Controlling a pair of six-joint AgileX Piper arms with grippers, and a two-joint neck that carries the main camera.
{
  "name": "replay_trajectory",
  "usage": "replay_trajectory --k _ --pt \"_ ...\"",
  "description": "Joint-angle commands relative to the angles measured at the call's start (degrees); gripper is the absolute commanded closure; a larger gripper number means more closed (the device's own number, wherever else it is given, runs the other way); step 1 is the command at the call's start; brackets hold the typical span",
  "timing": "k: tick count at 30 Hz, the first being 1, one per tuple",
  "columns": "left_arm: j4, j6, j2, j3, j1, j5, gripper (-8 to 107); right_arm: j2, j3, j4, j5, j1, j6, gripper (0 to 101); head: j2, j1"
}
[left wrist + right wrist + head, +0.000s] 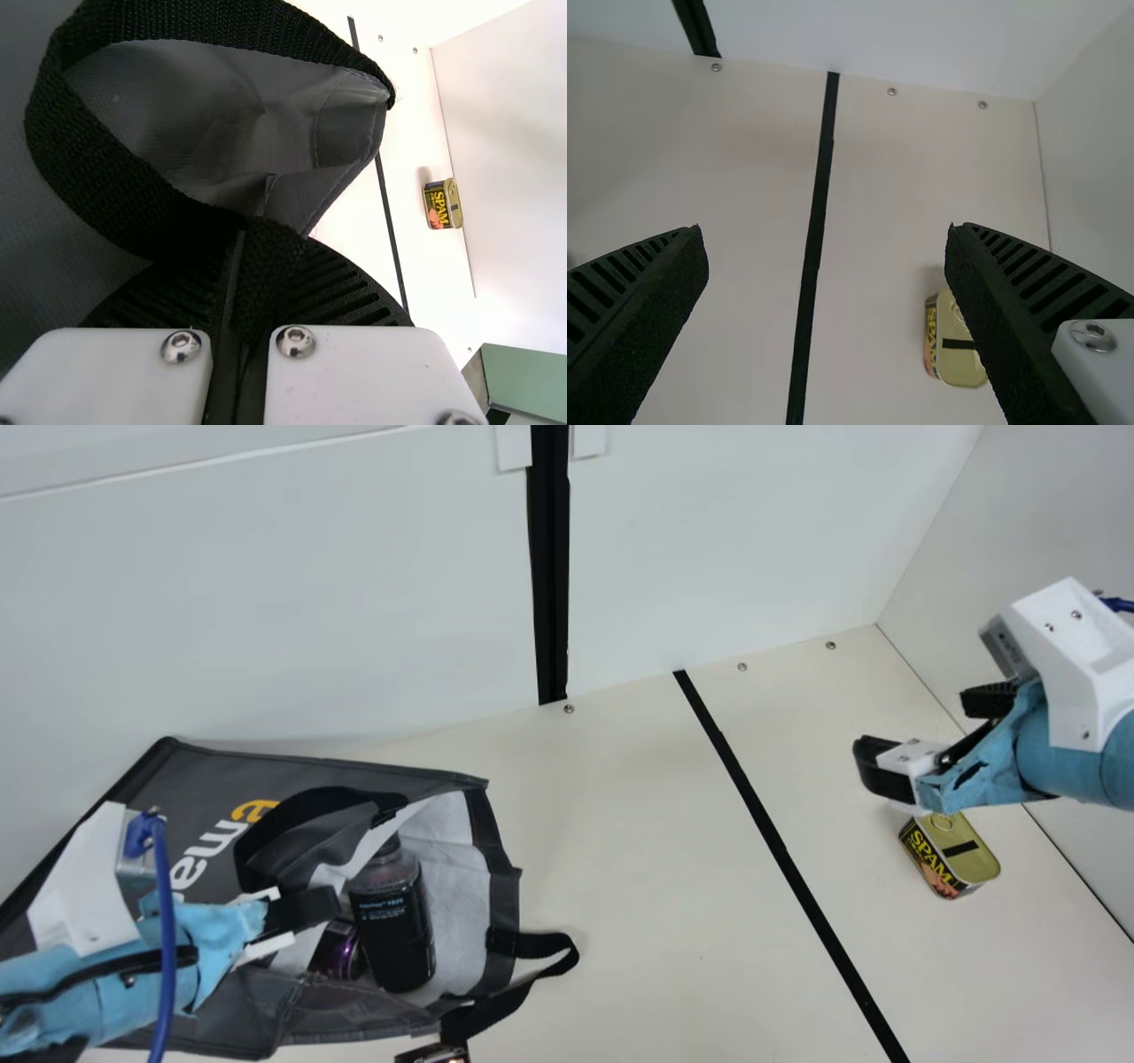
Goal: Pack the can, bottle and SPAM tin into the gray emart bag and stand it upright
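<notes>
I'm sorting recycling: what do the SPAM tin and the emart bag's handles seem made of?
SPAM tin: metal by the look, satin pale gold, with a ring pull on its lid. Emart bag's handles: matte black webbing, likely synthetic, from the coarse weave.

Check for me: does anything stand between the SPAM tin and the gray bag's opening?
Nothing upright that I can see. A flat black stripe lies between the tin and the bag; a strap loop juts out beside the opening and might snag.
</notes>
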Motion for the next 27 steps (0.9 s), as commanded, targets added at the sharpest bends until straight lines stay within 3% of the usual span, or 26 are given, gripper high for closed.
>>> replay_trajectory --k 1,17,27 --pt "0.0 0.0 0.0 0.0 0.0 0.0 107 -0.43 -0.18 -2.06 -0.12 0.12 2.54 6 -0.05 -1.3" --pt "0.0 0.0 0.0 0.0 0.0 0.0 107 -5.41 -0.61 -15.34 -0.12 4.64 14.51 6 -0.05 -1.3" --pt "0.0 0.0 0.0 0.0 0.0 0.0 107 -7.85 0.0 -20.65 -0.12 6.21 18.89 6 -0.05 -1.3"
